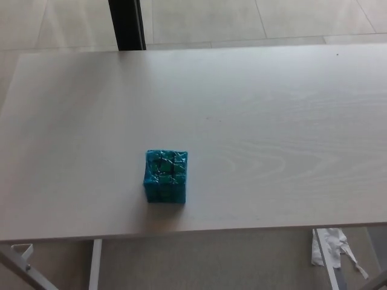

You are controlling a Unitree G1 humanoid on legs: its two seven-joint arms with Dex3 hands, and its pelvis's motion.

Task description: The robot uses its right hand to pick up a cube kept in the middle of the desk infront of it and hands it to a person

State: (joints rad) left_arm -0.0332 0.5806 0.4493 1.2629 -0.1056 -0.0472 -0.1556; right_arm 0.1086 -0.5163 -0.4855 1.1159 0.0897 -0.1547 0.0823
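Currently, the head view shows these things:

Desk: a pale wood-grain desk fills most of the picture, with its far edge near the top and its near edge near the bottom.

Cube: 1 blue-green cube sits on the desk, a little left of the picture's middle and closer to the near edge than to the far edge. Its top face has a dark pattern that is too blurred to read. It stands flat and upright.

Around the cube: nothing touches it and nothing stands beside it; only bare desk surface is around it on all 4 sides.

Behind the desk: a dark vertical post rises past the far edge, at the upper left, over a light tiled floor.

Below the desk: white desk legs show under the near edge at the left, and a crumpled white thing lies on the floor at the lower right, well apart from the cube.

Containers: I see no container in this view.

Hands: neither the left hand nor the right hand is in view, so I cannot tell the state of the fingers.
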